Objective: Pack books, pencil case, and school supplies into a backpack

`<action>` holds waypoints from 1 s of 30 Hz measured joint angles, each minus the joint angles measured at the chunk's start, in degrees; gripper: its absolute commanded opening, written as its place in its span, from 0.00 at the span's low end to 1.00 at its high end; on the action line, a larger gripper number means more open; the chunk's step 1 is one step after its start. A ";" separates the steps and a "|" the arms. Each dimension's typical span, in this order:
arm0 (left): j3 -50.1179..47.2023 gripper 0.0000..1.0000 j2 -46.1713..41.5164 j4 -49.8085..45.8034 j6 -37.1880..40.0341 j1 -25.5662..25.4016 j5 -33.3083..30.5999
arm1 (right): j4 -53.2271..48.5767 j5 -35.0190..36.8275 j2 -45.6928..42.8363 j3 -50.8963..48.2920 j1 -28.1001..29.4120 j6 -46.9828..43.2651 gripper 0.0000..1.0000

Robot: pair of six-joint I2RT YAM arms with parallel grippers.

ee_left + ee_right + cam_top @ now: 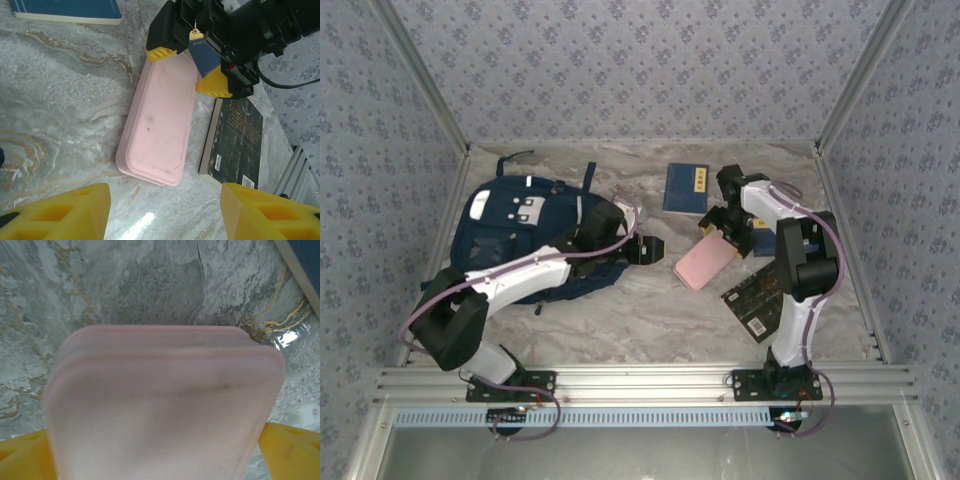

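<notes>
A pink pencil case (pixel 703 262) (pixel 160 120) (pixel 165 405) lies flat on the marble table, right of centre. My right gripper (pixel 725 232) (pixel 187 70) (pixel 157 455) stands open at the case's far end, a yellow finger on each side of it. My left gripper (pixel 653 250) (pixel 162 212) hovers just left of the case, open with nothing between its fingers. The navy backpack (pixel 515 225) lies at the left under the left arm. One navy book (pixel 688 188) (pixel 65 12) lies at the back and a black book (pixel 760 295) (pixel 237 140) lies right of the case.
Another navy book (pixel 205 57) (pixel 305 260) lies partly under the right gripper. Patterned walls enclose the table on three sides. The metal rail (pixel 640 380) with both arm bases runs along the near edge.
</notes>
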 measured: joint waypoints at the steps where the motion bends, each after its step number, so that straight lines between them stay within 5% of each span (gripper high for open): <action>1: -0.63 0.59 -0.26 -0.09 -0.13 -0.07 -0.33 | -0.39 -0.04 0.15 0.00 0.04 -0.09 1.00; 30: -4.11 0.60 -7.74 -0.46 0.00 -0.24 -2.51 | 5.07 0.37 -8.11 -8.96 2.12 8.96 0.99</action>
